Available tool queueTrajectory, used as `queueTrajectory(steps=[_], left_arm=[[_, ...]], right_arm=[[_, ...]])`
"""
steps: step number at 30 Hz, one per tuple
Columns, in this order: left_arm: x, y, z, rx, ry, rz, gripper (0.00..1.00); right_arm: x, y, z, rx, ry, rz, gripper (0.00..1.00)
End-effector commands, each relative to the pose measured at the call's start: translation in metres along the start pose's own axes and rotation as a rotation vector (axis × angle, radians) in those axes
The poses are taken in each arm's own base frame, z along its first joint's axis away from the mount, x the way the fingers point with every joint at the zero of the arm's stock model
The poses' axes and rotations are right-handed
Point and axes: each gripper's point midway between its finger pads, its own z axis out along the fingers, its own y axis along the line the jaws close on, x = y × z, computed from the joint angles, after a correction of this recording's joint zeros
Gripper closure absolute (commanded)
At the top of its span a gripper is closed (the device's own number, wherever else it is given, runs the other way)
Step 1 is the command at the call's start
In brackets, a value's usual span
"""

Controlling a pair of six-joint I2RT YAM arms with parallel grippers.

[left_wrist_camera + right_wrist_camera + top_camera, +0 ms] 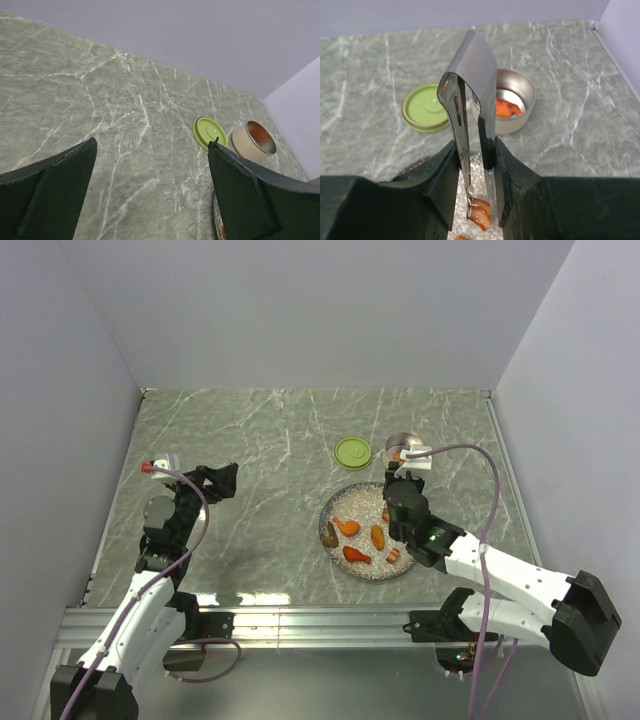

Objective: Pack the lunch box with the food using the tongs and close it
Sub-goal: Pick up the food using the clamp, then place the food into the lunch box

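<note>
Holding orange food (507, 108), the lunch box (516, 125) sits uncovered; right hand (476, 152) clamps tongs (472, 65), left hand (152, 145) gapes.

The left gripper (152, 145) holds its jaws wide apart over the marbled counter (100, 90). At three o'clock lies the green lid (209, 132), the open lunch box (254, 142) just beside it.
</note>
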Motion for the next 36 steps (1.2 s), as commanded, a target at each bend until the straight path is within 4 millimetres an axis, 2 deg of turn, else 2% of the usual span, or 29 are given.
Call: queueTrajectory(steps=[1, 5, 6, 9, 10, 16, 17, 19, 20, 22, 24, 25, 31, 36], left_arm=[[-0.009, -0.007, 0.000, 0.038, -0.035, 0.004, 0.01], [-0.009, -0.007, 0.000, 0.037, -0.034, 0.005, 0.00], [-0.008, -0.007, 0.000, 0.035, -0.034, 0.005, 0.01], [-0.009, -0.007, 0.001, 0.033, -0.034, 0.005, 0.01], [-0.009, -0.007, 0.001, 0.033, -0.034, 0.005, 0.01], [-0.008, -0.006, 0.001, 0.028, -0.032, 0.004, 0.01], [-0.008, -0.006, 0.001, 0.028, -0.032, 0.006, 0.01], [-0.008, -0.005, 0.001, 0.025, -0.032, 0.004, 0.01], [-0.008, -0.005, 0.001, 0.026, -0.031, 0.006, 0.01], [-0.009, -0.005, 0.001, 0.026, -0.033, 0.006, 0.01], [-0.008, -0.005, 0.000, 0.022, -0.034, 0.004, 0.01], [-0.008, -0.005, 0.000, 0.022, -0.034, 0.004, 0.01], [-0.009, -0.003, 0.000, 0.015, -0.036, 0.005, 0.00], [-0.010, -0.003, -0.001, 0.009, -0.038, 0.005, 0.01]], right_arm=[[-0.058, 0.005, -0.001, -0.008, -0.101, 0.071, 0.77], [-0.087, 0.005, 0.007, -0.023, -0.143, 0.086, 0.78], [-0.092, 0.000, 0.012, -0.008, -0.149, 0.084, 0.78], [-0.111, 0.000, 0.023, -0.024, -0.169, 0.095, 0.78], [-0.118, -0.007, 0.032, 0.001, -0.179, 0.099, 0.78], [-0.139, -0.015, 0.065, 0.016, -0.189, 0.095, 0.78], [-0.141, -0.021, 0.071, 0.036, -0.190, 0.096, 0.78], [-0.144, -0.018, 0.083, 0.028, -0.187, 0.091, 0.78], [-0.145, -0.025, 0.090, 0.044, -0.183, 0.093, 0.78], [-0.146, -0.024, 0.101, 0.050, -0.180, 0.088, 0.78], [-0.142, -0.028, 0.113, 0.063, -0.167, 0.078, 0.78], [-0.147, -0.028, 0.116, 0.063, -0.173, 0.084, 0.78], [-0.145, -0.029, 0.137, 0.075, -0.155, 0.065, 0.76], [-0.143, -0.028, 0.146, 0.087, -0.145, 0.057, 0.63]])
